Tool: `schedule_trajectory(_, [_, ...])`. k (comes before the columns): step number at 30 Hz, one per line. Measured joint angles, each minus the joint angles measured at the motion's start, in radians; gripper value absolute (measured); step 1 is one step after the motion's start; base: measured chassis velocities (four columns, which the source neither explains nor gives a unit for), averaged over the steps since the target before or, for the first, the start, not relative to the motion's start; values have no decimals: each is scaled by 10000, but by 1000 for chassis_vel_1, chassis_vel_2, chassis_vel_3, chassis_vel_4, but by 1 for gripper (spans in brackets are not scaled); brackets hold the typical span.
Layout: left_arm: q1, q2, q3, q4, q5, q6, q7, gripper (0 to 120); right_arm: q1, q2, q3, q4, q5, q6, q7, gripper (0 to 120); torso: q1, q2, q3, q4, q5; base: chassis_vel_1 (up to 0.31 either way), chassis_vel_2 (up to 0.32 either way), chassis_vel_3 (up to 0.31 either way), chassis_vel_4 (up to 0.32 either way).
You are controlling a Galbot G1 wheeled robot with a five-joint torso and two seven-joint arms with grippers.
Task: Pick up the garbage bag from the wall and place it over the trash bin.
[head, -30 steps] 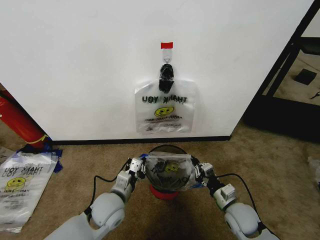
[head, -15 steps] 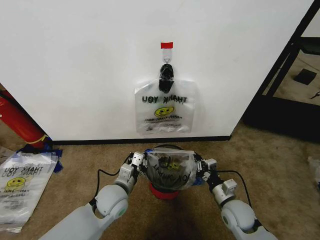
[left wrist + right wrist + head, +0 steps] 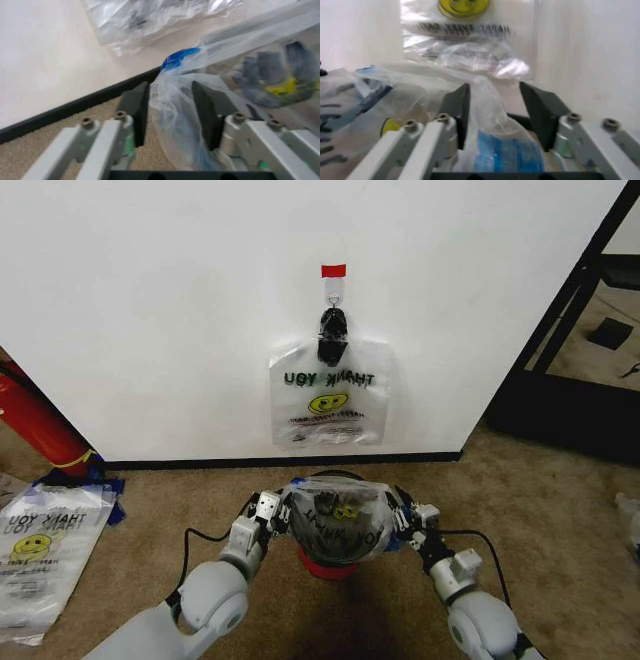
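Observation:
The garbage bag (image 3: 338, 522), translucent with black lettering and a yellow smiley, is stretched between both grippers over the top of the trash bin. The bin's black rim (image 3: 336, 474) and red base (image 3: 328, 566) show around the bag. My left gripper (image 3: 274, 514) is at the bag's left edge and my right gripper (image 3: 402, 520) is at its right edge. In the left wrist view the gripper (image 3: 170, 90) is opening around bunched plastic (image 3: 175, 112). In the right wrist view the gripper (image 3: 494, 88) is opening around the bag (image 3: 492, 120) too. Another printed bag (image 3: 328, 395) hangs from the black hook (image 3: 332, 322) on the wall (image 3: 150, 300).
A red cylinder (image 3: 38, 420) leans at the left by the wall. A pile of printed bags (image 3: 40, 550) lies on the carpet at the front left. A black frame (image 3: 575, 330) stands at the right.
Both grippers have moved slightly apart and up, with the bag still over the bin's mouth.

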Motion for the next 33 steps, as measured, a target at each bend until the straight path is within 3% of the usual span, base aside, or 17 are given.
schedule_trajectory(10, [1720,661,-667,-1742,463,-269,18,75,-1163,164,1157,510,-1528,1807,-857,77,-1,0,-1,5,1,0,0,0,0])
schedule_trajectory(11, [1689,723,-697,-1886,362,-318,43,82,-1386,314,1325,695,-1538,2019,-858,81,-1,0,-1,4,0,0,0,0,0])
schedule_trajectory(14, [1353,889,-636,-1984,74,-353,271,89,-1745,589,1605,983,-1491,2480,-895,90,-1,0,-1,1,0,0,0,0,0])
schedule_trajectory(16, [997,1101,-579,-1956,-85,-467,670,97,-2097,878,1836,1269,-1080,3005,-1079,96,-1,0,0,-12,-1,0,0,0,0])
schedule_trajectory(20, [718,1349,-633,-1777,-687,-571,1157,100,-2599,1222,2079,1641,-165,3617,-1570,100,-1,0,0,5,-1,0,0,0,0])
schedule_trajectory(23, [-68,1277,-290,-1138,-1298,-487,1314,100,-3095,1589,2463,1722,470,4007,-1776,100,-1,0,1,9,2,0,0,0,0])
schedule_trajectory(25, [-1046,1106,114,-581,-1848,-271,1362,100,-3572,1840,2783,1706,919,4329,-1887,100,0,0,1,-9,-3,0,0,0,0])
schedule_trajectory(29, [-2270,906,568,-61,-2596,13,1406,100,-3958,1984,3030,1508,1176,4721,-2057,100,1,0,1,1,1,0,0,0,0])
schedule_trajectory(33, [-3956,743,1655,553,-3241,366,1566,100,-4100,2196,3173,1421,1289,4842,-2087,100,0,0,1,0,1,0,0,0,0])
